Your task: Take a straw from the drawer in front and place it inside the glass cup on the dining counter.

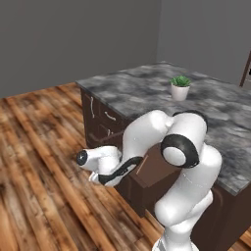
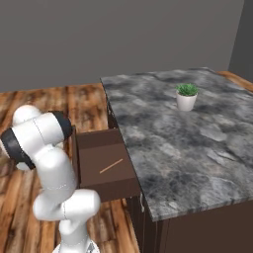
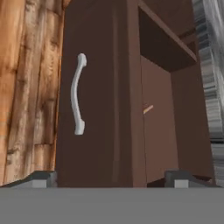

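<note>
In the left base view, the white arm is bending down in front of a grey stone counter (image 1: 147, 90) with a cloudy, blotchy top and a dark brown base. A small white pot with a green plant (image 1: 180, 88) is sitting on that top, with lots of bare stone around it. The dark brown drawer (image 1: 154, 169) is sticking out under the counter edge, mostly behind the arm. The wooden floor (image 1: 39, 162) is lying wide and free to the left.

In the right base view, the drawer (image 2: 104, 165) is standing pulled out, a shallow brown box with flat sides. The straw (image 2: 111, 166), a thin straight stick, is lying slanted on the drawer bottom, apart from all the walls. The stone top is reaching past the back of the drawer.

In the hand view, the gripper (image 3: 111, 178) is pointing at the drawer's smooth flat front (image 3: 94, 109), and its two dark fingertips (image 3: 41, 178) are standing far apart with nothing between them. A curved silver handle (image 3: 77, 99) is sitting on the front. A bit of the straw (image 3: 148, 109) is peeking over the front edge inside the drawer.

No words can be read anywhere.
</note>
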